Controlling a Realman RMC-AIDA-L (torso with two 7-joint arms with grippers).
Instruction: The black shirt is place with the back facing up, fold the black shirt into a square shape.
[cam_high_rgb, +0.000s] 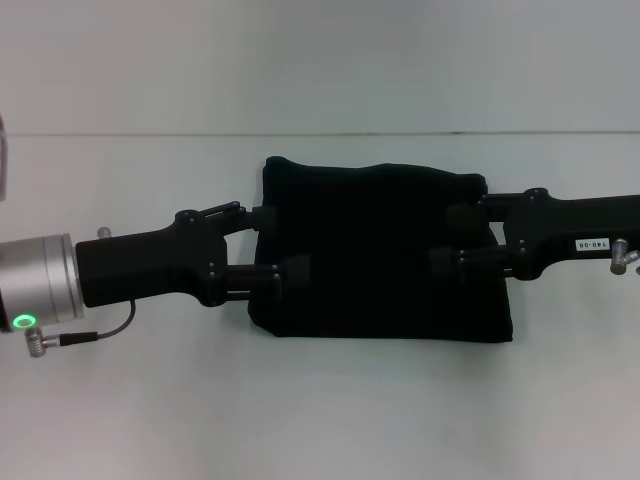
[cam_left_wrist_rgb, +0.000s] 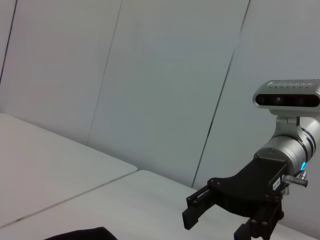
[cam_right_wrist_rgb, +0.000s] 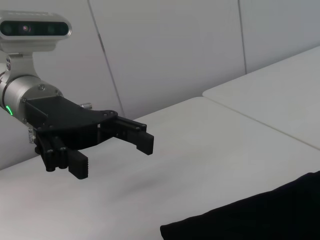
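Note:
The black shirt (cam_high_rgb: 380, 250) lies on the white table (cam_high_rgb: 320, 410), folded into a rough rectangle. My left gripper (cam_high_rgb: 280, 245) reaches in from the left, open and empty, with its fingers over the shirt's left edge. My right gripper (cam_high_rgb: 450, 237) reaches in from the right, open and empty, with its fingers over the shirt's right edge. The right wrist view shows the left gripper (cam_right_wrist_rgb: 112, 156) open above the table and a part of the shirt (cam_right_wrist_rgb: 250, 220). The left wrist view shows the right gripper (cam_left_wrist_rgb: 217, 225) open and a corner of the shirt (cam_left_wrist_rgb: 80, 234).
A pale wall (cam_high_rgb: 320, 60) stands behind the table's far edge. A second table surface (cam_right_wrist_rgb: 280, 100) adjoins it, with a seam between them. A cable (cam_high_rgb: 100, 335) hangs under the left wrist.

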